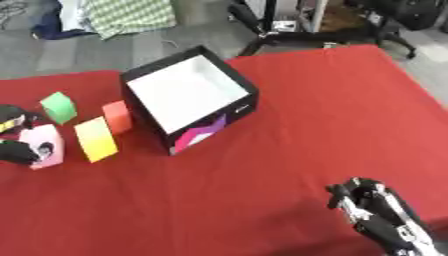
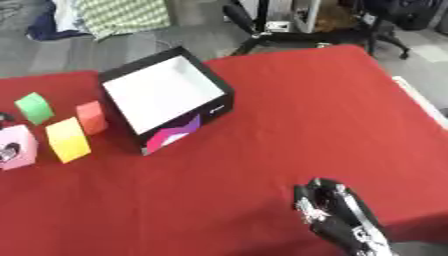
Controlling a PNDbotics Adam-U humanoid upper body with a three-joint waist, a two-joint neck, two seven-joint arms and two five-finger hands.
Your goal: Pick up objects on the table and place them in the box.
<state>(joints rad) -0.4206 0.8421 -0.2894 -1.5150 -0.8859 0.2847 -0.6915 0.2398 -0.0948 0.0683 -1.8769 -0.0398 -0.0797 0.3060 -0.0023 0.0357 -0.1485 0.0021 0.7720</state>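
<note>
The pink block [image 1: 42,145], left of the box [image 1: 188,95], is not yet pinched by the left hand [image 1: 16,150]; once lifted, it could be dropped if clipped on the rim.

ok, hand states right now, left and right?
Left hand: at the left edge, fingers open at the pink block.
Right hand: lower right, curled, holding nothing.

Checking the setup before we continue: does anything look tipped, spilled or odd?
Nothing spilled. The black cardboard box with white inside sits askew to the red table's edges, holding nothing. The left hand touches the pink block.
</note>
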